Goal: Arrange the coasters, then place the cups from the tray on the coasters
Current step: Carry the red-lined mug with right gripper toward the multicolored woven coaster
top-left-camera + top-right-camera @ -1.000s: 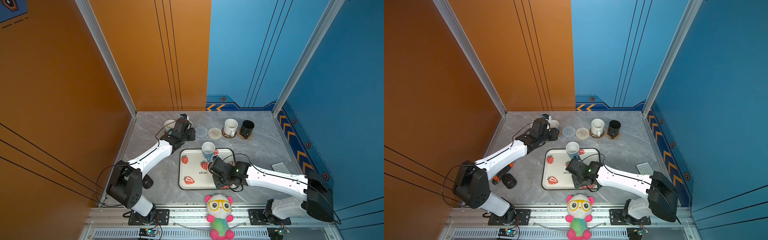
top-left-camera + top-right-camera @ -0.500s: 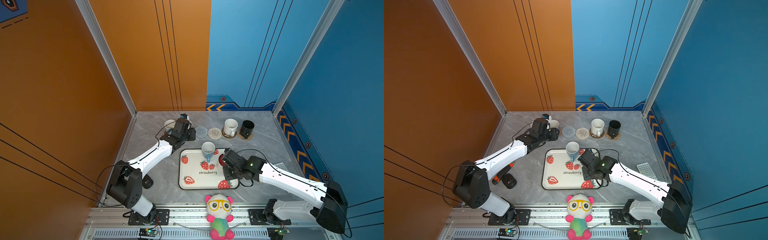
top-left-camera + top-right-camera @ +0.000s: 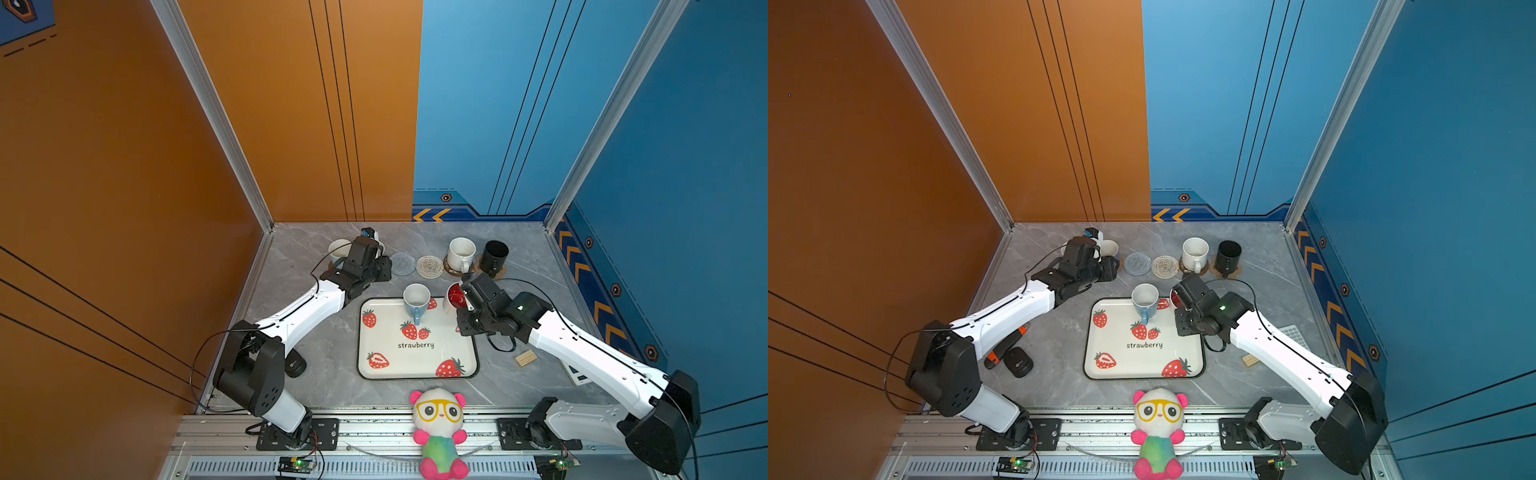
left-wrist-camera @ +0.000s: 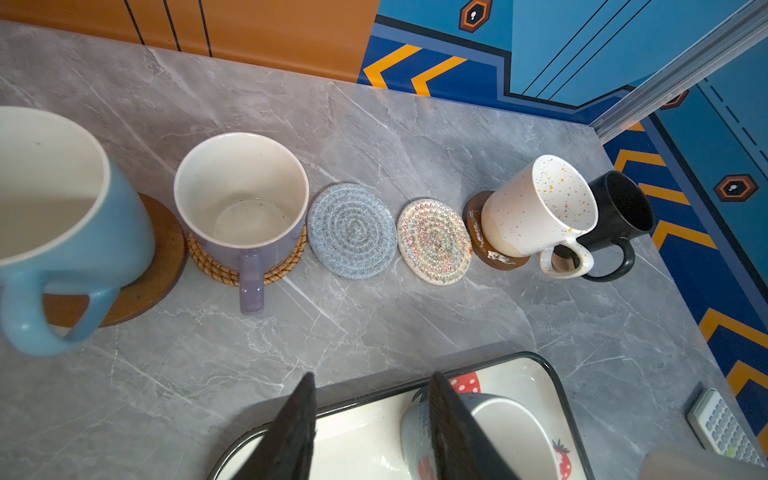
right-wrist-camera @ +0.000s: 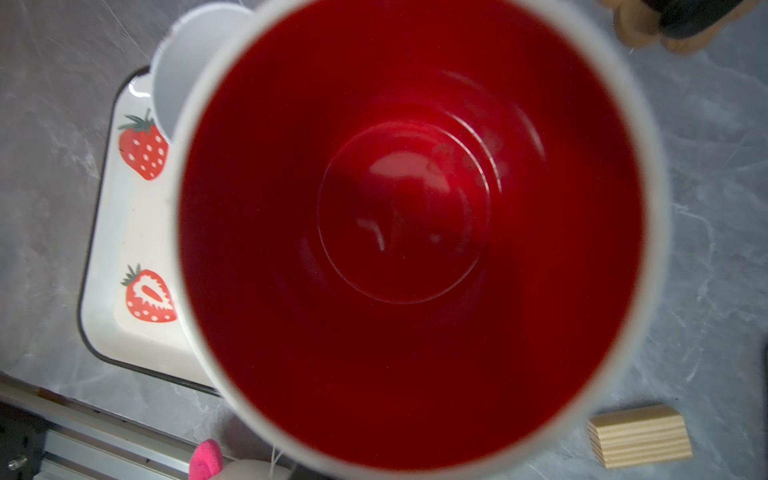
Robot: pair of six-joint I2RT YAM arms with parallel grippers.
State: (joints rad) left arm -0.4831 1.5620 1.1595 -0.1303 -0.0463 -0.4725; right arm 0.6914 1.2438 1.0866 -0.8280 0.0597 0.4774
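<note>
In a top view the right hand (image 3: pixel 466 293) is clamped on the white ceramic mug with the red inside (image 3: pixel 455 296), at the upper right corner of the white strawberry-print tray (image 3: pixel 415 361). A light blue mug (image 3: pixel 416 300) stands at the tray's upper edge. The left hand (image 4: pixel 370 419) hangs empty, its fingers apart, near the grey-blue crochet coaster (image 4: pixel 351 230) and the beige crochet coaster (image 4: pixel 434 241), both bare on the grey marble counter (image 4: pixel 415 316).

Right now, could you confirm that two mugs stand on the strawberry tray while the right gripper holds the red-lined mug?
Only one, the light blue mug, stands on the strawberry tray, as both top views show; the right gripper does hold the red-lined mug.
</note>
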